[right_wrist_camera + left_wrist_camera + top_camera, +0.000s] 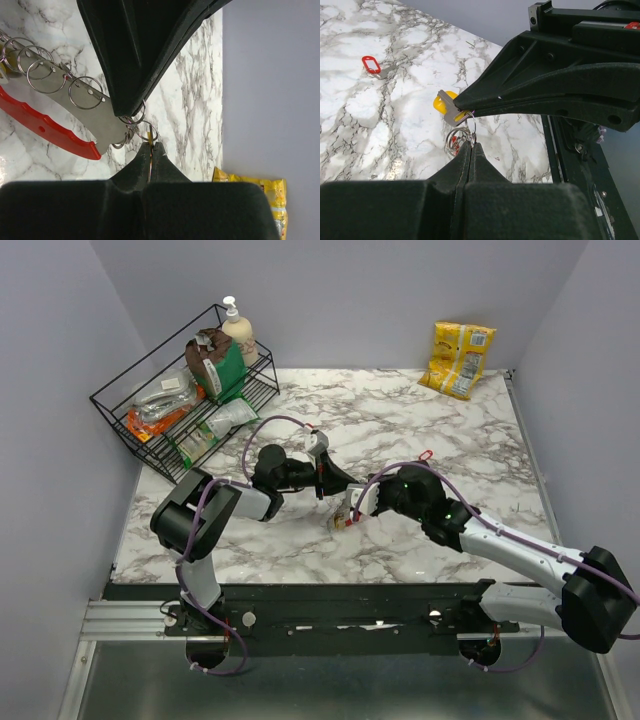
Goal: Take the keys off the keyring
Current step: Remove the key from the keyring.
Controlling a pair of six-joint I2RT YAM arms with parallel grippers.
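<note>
My left gripper [338, 488] and right gripper [353, 510] meet tip to tip over the middle of the table. The left gripper [470, 145] is shut on a thin metal ring of the keyring [459, 137]. The right gripper [151, 145] is shut on a yellow-headed key [441, 103], seen edge-on in the right wrist view [150, 134]. The keyring's silvery plate [95, 117] carries several rings and joins a red curved strap [45, 127]; it hangs below the left fingers [135, 60]. A loose red-headed key [424, 455] lies on the marble, also in the left wrist view [370, 64].
A black wire rack [180, 400] with packets and a soap bottle [238, 328] stands at the back left. A yellow snack bag [458, 358] lies at the back right. Grey walls close the table on three sides.
</note>
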